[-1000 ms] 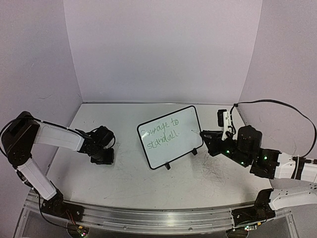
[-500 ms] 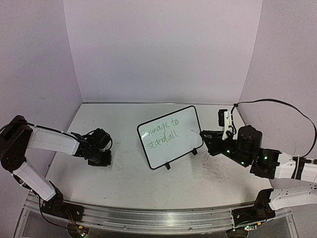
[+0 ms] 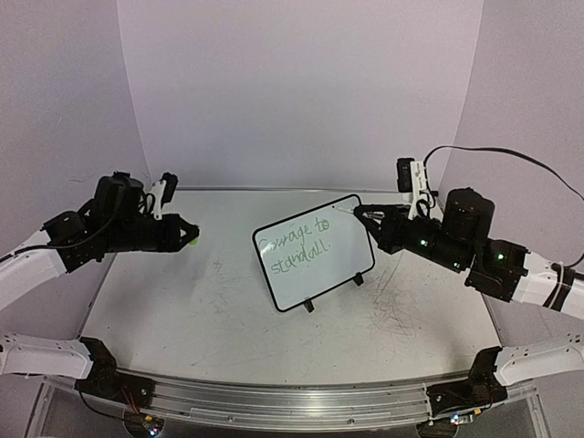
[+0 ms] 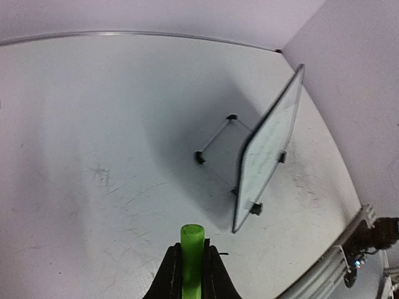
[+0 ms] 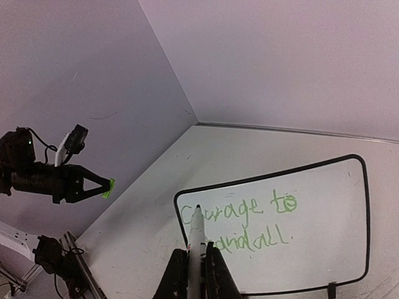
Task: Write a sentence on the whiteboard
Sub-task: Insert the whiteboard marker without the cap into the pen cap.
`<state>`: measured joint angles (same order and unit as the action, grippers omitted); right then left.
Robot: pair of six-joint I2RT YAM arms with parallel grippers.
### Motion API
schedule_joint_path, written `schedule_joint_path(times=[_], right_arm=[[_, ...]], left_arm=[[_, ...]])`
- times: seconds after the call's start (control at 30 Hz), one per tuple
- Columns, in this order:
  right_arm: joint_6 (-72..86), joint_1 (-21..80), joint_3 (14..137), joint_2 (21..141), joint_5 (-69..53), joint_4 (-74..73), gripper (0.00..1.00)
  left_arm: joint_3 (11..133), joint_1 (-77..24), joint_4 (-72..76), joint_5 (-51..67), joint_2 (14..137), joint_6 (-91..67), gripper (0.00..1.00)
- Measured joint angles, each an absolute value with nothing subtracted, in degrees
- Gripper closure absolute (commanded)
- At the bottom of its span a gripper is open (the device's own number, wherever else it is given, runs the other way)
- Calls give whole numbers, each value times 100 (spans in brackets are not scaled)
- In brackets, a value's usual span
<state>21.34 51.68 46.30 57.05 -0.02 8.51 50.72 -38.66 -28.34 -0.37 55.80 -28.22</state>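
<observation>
beside the whiteboard, left jaws clamp a green cap, right jaws a marker.

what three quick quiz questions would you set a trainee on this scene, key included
1. True or false: the sentence on the whiteboard is written in red.
2. What does the left gripper hold? A) a green cap B) an eraser C) nothing
3. Short answer: which gripper holds the marker?

Key
1. False: the writing is green.
2. A
3. The right gripper, shut on the marker, its tip pointing toward the board.
</observation>
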Motion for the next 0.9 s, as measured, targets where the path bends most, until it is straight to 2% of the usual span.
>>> schedule_joint_path(times=[0.17,0.3,0.43,0.63,0.9], right_arm=[[2094,5168,5243,6291,-759,650,100],[2079,5215,5588,6769,-1437,517,100],[1997,5441,5971,7233,-1890,382,100],[1749,5957,6645,7949,-2124,21,100],[1578,6173,6967,8603,-2333,-215,100]], left_arm=[[6014,-4123,-2854,1049,5674,-1500,100],[6261,-5014,-2822,1218,5916,-310,100],[5810,-5620,-2665,990,6117,653,100],[4662,-5641,-2501,654,5834,1428,100],[4536,-5647,-2178,574,5325,1764,100]])
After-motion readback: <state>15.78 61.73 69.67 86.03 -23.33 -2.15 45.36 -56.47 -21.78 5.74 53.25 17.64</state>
